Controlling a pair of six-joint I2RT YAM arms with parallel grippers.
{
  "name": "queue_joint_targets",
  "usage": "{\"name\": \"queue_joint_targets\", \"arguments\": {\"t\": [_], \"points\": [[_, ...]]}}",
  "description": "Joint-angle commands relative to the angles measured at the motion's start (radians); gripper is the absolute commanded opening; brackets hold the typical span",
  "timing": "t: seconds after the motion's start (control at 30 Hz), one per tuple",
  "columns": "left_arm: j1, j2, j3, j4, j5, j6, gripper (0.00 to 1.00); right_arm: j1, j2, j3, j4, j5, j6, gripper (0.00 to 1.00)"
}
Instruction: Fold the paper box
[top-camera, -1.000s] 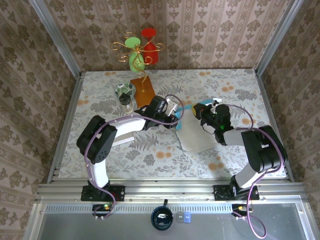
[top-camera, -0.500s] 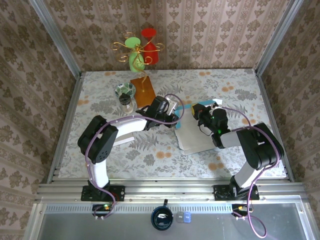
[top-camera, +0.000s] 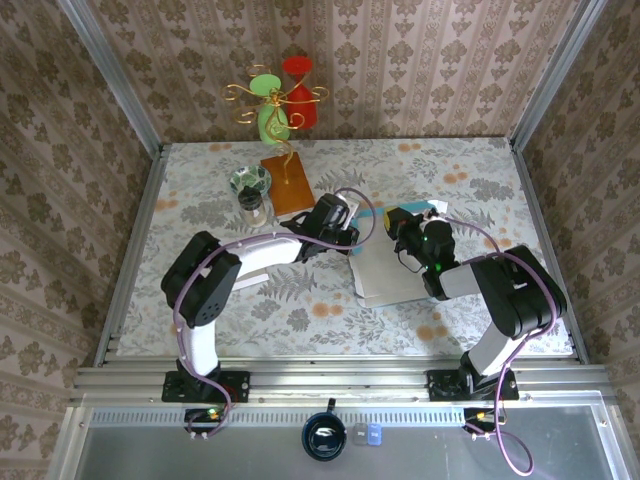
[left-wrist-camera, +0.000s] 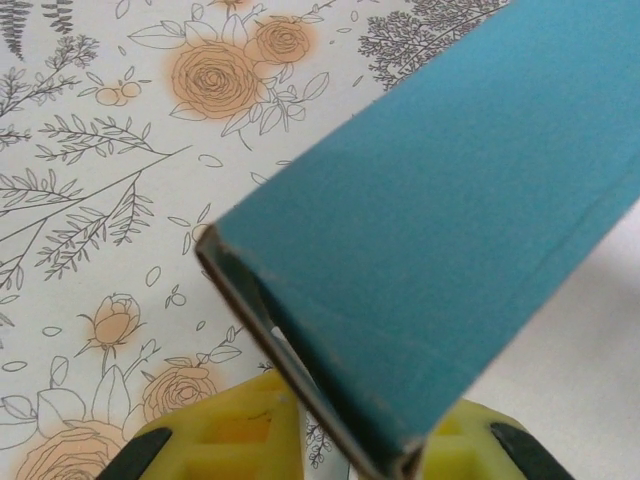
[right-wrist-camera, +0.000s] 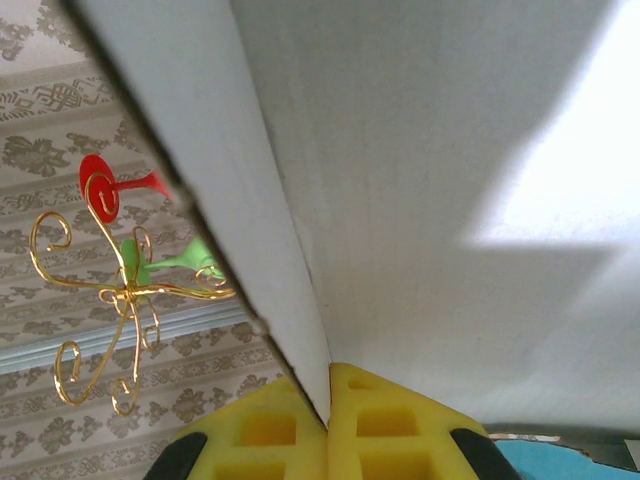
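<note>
Paper box (top-camera: 388, 282) is lying on the table (top-camera: 450, 170), to the right of the wooden base (top-camera: 287, 182) and nearer my arm bases than it. The box is half flat, showing mostly its white side from above, with a teal flap (top-camera: 372, 216) rising at the edge closest to the wooden base.

I am holding my left gripper (top-camera: 350, 233) just right of the wooden base, closing on that teal flap (left-wrist-camera: 430, 200). In the wrist view the folded edge is sitting between the yellow pads of the gripper (left-wrist-camera: 345, 445), with one pad on each side.

I am holding my right gripper (top-camera: 397, 222) farther right of the wooden base, across the flap from the left one. Its yellow pads (right-wrist-camera: 328, 420) are pressed together and pinching the thin edge of a white panel (right-wrist-camera: 430, 180) of the box, which is standing tilted.

A gold wire stand (top-camera: 281, 98) with a red and a green cup is rising from the wooden base. A glass jar (top-camera: 250, 190) is sitting just left of it.
</note>
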Motion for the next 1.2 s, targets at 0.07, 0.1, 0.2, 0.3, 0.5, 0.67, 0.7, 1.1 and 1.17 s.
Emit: {"name": "queue_joint_targets", "arguments": {"t": [0.07, 0.1, 0.2, 0.3, 0.5, 0.67, 0.7, 1.1, 1.17], "points": [[-0.021, 0.045, 0.046, -0.005, -0.080, -0.047, 0.16, 0.034, 0.009, -0.021, 0.023, -0.045, 0.042, 0.00], [-0.022, 0.044, 0.046, -0.002, -0.089, -0.055, 0.16, 0.035, 0.008, -0.020, 0.021, -0.044, 0.044, 0.00], [-0.028, 0.047, 0.046, 0.014, -0.116, -0.067, 0.16, 0.035, 0.005, -0.016, 0.018, -0.044, 0.053, 0.00], [-0.035, 0.056, 0.050, 0.024, -0.141, -0.076, 0.16, 0.034, 0.005, -0.009, 0.011, -0.044, 0.059, 0.00], [-0.041, 0.071, 0.049, 0.037, -0.190, -0.097, 0.16, 0.033, 0.008, 0.010, -0.008, -0.053, 0.069, 0.00], [-0.045, 0.080, 0.041, 0.053, -0.203, -0.108, 0.15, 0.031, 0.001, 0.009, -0.026, -0.065, 0.067, 0.00], [-0.046, 0.081, 0.043, 0.054, -0.206, -0.108, 0.14, 0.032, 0.001, 0.007, -0.027, -0.067, 0.067, 0.00], [-0.087, 0.099, 0.106, -0.057, -0.375, -0.138, 0.00, 0.031, -0.017, 0.014, -0.054, -0.066, 0.077, 0.00], [-0.093, 0.099, 0.107, -0.063, -0.396, -0.141, 0.00, 0.030, -0.033, 0.022, -0.079, -0.062, 0.076, 0.00]]}}
